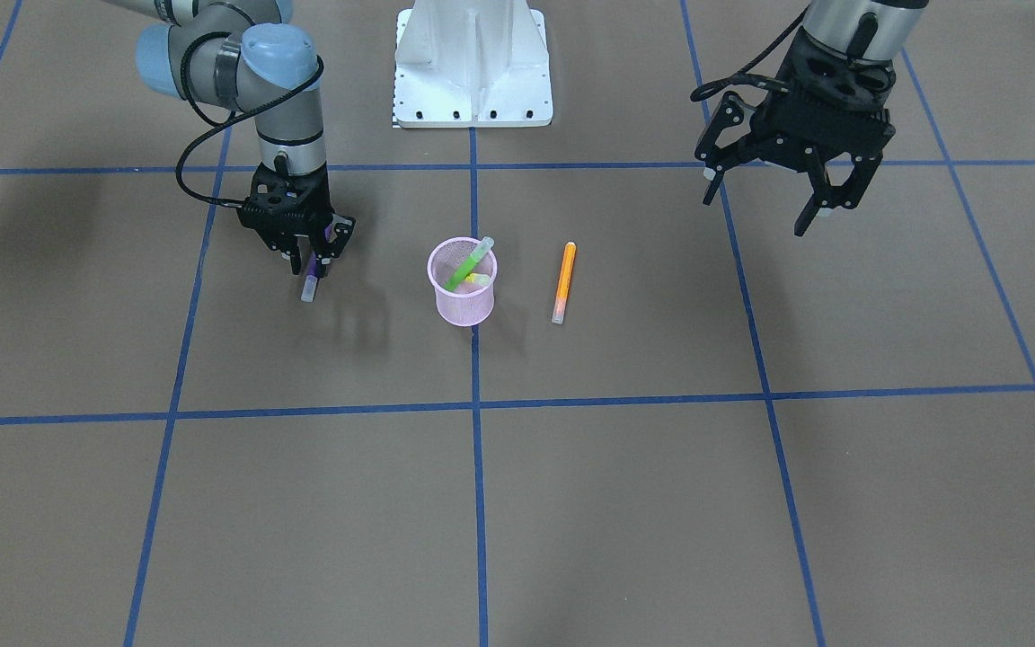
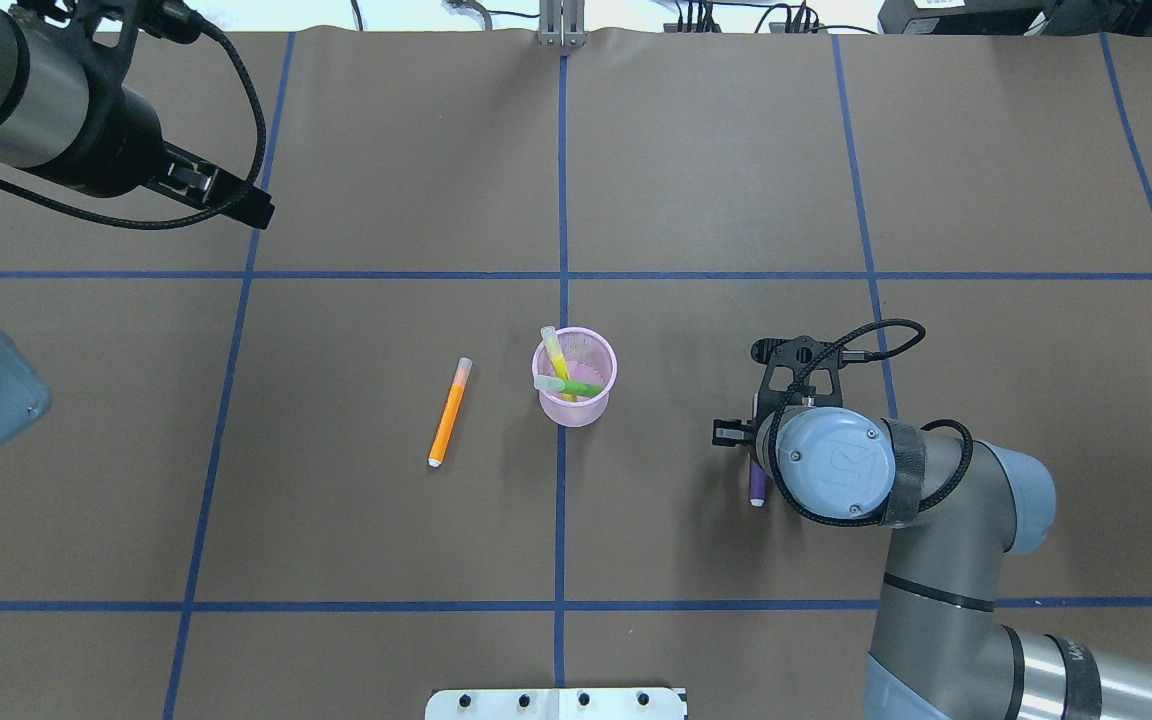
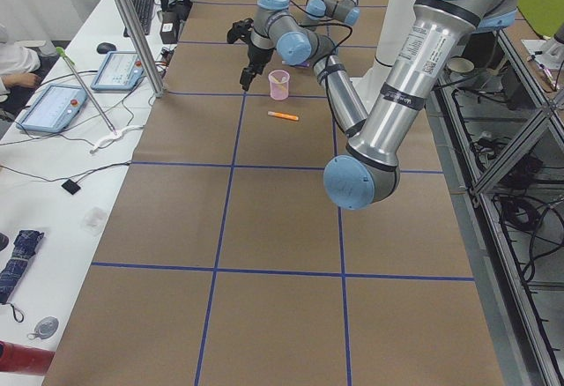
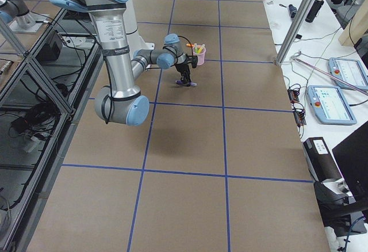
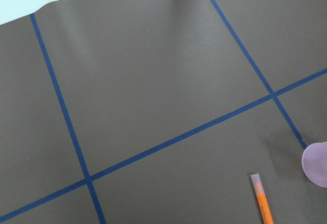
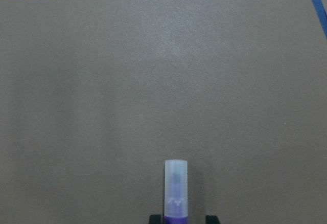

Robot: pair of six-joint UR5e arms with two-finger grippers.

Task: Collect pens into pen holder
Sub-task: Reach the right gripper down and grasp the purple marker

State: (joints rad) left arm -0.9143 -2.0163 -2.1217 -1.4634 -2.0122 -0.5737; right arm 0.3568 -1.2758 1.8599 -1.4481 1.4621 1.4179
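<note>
The pink mesh pen holder [image 1: 462, 301] [image 2: 577, 408] stands upright at the table's middle. A green pen [image 1: 468, 266] and a yellow pen [image 2: 555, 352] lean inside it. The orange pen [image 1: 563, 282] [image 2: 449, 412] lies flat beside the holder, on the robot's left; its capped end shows in the left wrist view [image 5: 261, 203]. My right gripper [image 1: 311, 265] is closing on the purple pen [image 1: 309, 280] [image 6: 175, 191], low over the table, on the holder's other side. My left gripper [image 1: 758, 208] is open and empty, high above the table.
The white robot base plate [image 1: 473, 63] [image 2: 556, 703] sits at the table's near edge. Blue tape lines [image 1: 475, 404] divide the brown surface into squares. Desks with tablets [image 3: 62, 104] [image 4: 339, 91] flank the table's far side.
</note>
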